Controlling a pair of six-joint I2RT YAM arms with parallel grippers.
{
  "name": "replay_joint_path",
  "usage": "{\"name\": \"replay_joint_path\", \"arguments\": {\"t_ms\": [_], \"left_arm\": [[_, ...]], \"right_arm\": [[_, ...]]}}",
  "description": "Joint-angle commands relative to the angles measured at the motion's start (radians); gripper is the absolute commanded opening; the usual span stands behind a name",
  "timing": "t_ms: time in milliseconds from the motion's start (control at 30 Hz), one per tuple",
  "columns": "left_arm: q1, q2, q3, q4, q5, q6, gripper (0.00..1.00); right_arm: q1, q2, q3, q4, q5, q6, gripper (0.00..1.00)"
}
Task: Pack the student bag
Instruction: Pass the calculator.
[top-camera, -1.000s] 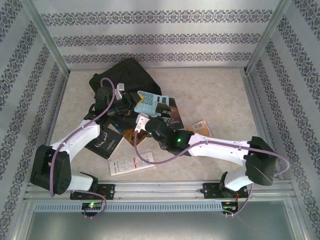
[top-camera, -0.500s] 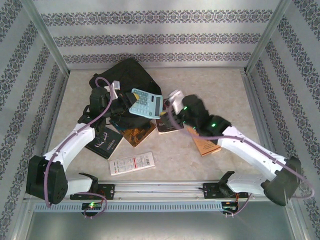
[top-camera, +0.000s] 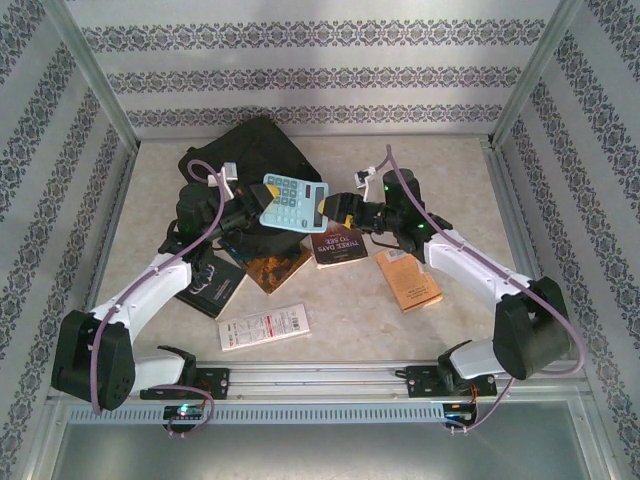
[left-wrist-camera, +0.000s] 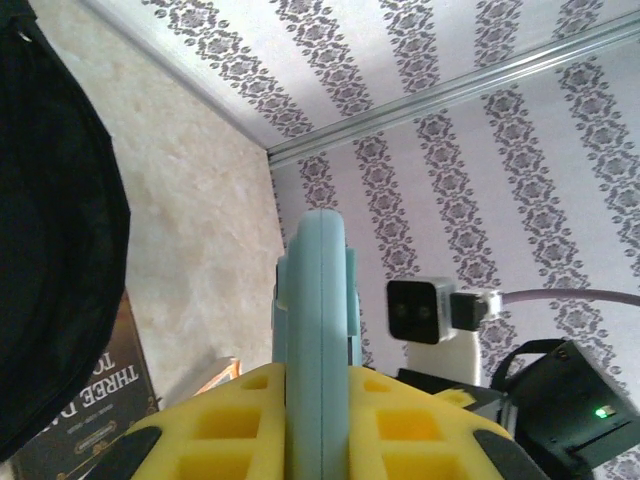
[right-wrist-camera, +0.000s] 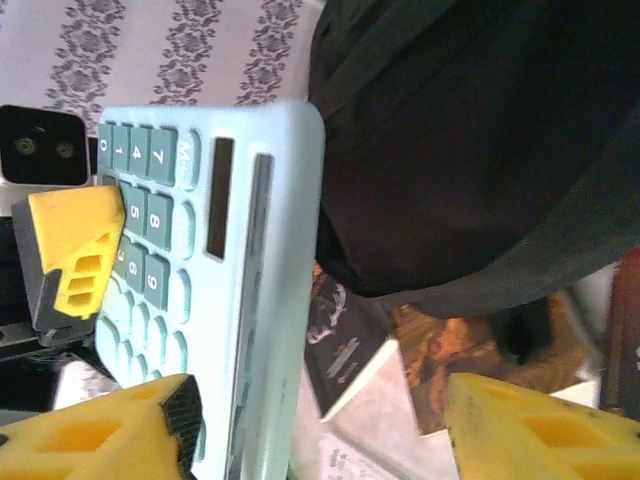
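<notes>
The student bag (top-camera: 250, 150), a black backpack, lies at the back left of the table, and it shows as dark fabric (right-wrist-camera: 480, 150) in the right wrist view and at the left edge (left-wrist-camera: 50, 250) of the left wrist view. My left gripper (top-camera: 250, 212) is shut on a light blue calculator (top-camera: 295, 203), held in the air in front of the bag. That calculator stands edge-on (left-wrist-camera: 318, 300) between the left gripper's (left-wrist-camera: 318, 400) yellow pads. My right gripper (top-camera: 335, 208) is open at the calculator's right end. The calculator's edge (right-wrist-camera: 240, 300) lies between its fingers (right-wrist-camera: 110, 440), close to the left one.
Below the calculator lie a "Three Days to See" book (top-camera: 338, 243), a brown book (top-camera: 278, 265), a dark book (top-camera: 210, 285) and an orange book (top-camera: 408, 278). A white printed card (top-camera: 265, 326) lies near the front. Metal rails and patterned walls fence the table.
My right arm turned its hand around almost on the spot, and its gripper now faces the calculator's right end with narrower jaws. The left gripper kept the calculator, shifting it slightly.
</notes>
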Motion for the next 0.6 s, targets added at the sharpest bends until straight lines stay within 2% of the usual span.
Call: {"name": "replay_joint_path", "arguments": {"t_ms": [0,167,333,433,567], "left_arm": [[0.013,-0.008,0.000,0.121,0.028,-0.040,0.05],[0.012,0.002,-0.006,0.124,0.034,-0.041,0.05],[0.012,0.018,-0.002,0.109,0.050,-0.028,0.06],[0.012,0.022,0.016,0.058,0.056,0.006,0.18],[0.011,0.023,0.093,-0.137,0.045,0.137,0.39]], "right_arm": [[0.015,0.023,-0.030,0.165,-0.077,0.118,0.60],[0.035,0.051,-0.007,0.184,-0.087,0.126,0.48],[0.037,0.062,0.000,0.204,-0.080,0.142,0.25],[0.025,0.048,-0.013,0.201,-0.063,0.144,0.14],[-0.023,-0.011,-0.060,0.180,-0.008,0.152,0.07]]}}
